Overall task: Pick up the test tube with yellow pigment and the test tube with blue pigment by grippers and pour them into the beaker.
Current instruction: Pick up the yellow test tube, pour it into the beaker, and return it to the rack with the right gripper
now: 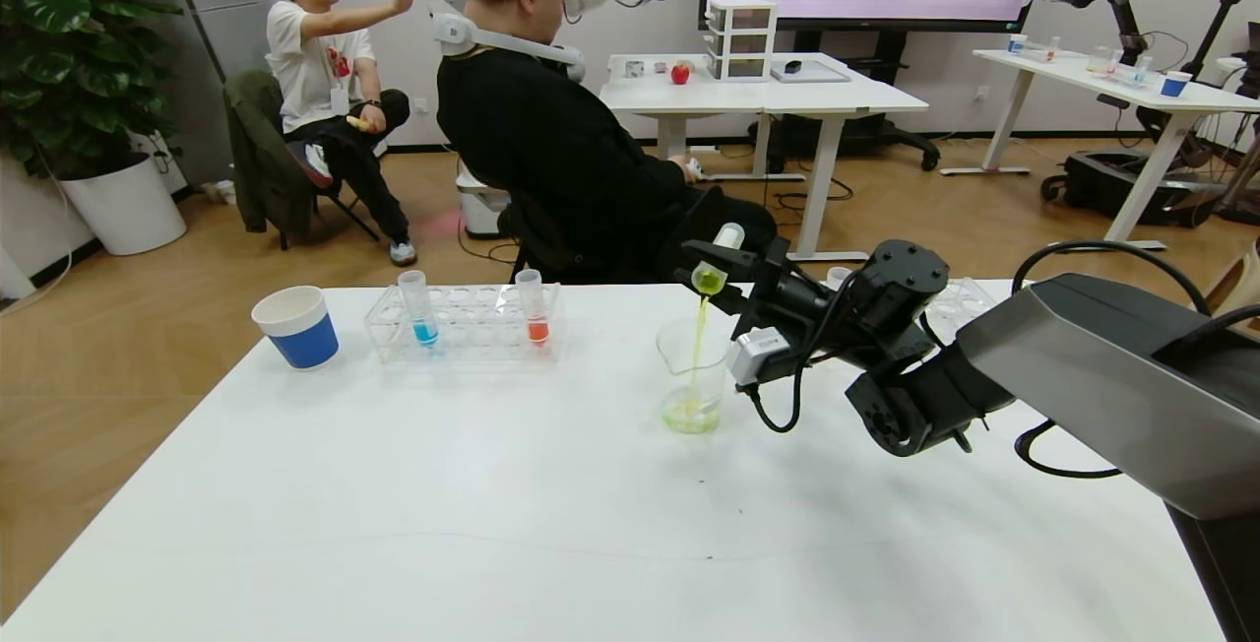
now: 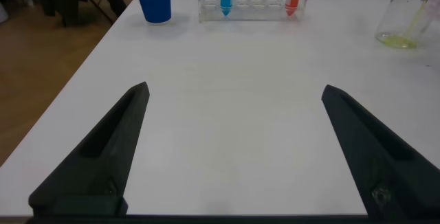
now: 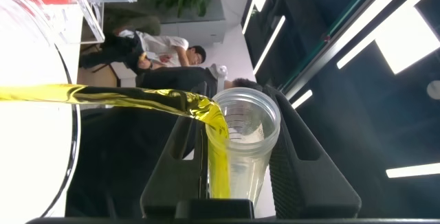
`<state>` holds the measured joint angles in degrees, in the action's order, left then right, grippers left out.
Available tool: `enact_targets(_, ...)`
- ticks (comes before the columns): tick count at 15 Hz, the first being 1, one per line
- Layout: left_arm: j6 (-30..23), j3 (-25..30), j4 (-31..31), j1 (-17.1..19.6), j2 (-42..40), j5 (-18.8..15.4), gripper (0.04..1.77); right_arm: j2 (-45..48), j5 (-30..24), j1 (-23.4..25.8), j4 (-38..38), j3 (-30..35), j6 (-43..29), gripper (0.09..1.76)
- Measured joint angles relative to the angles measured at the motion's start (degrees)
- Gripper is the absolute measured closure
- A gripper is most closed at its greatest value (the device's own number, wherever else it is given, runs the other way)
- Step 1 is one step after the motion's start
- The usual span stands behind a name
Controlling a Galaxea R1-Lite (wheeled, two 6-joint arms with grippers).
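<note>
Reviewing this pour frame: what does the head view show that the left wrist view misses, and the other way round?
Head view only: the right gripper tipping the test tube with yellow pigment, its stream falling into the beaker. Left wrist view only: the left gripper, jaws open over bare table. Both: beaker, rack holding the test tube with blue pigment, red tube, paper cup.

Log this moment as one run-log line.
right tool: shut on yellow test tube, tipped, pouring into beaker | left tool: open, idle above table | blue test tube: in rack
</note>
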<state>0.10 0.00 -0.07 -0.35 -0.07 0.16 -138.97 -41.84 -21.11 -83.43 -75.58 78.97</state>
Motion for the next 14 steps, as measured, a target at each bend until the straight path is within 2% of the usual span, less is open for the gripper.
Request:
enact_targets(10,0.0,0.0,0.0,0.0,0.0,0.0,0.06,-0.3,-1.7,-0.2,0.4,0.6,11.9,1.34)
enact_targets(14,0.0,0.0,0.0,0.0,0.0,0.0,0.06,-0.2,-1.8,-0.5,0.0,1.6,13.8,1.34)
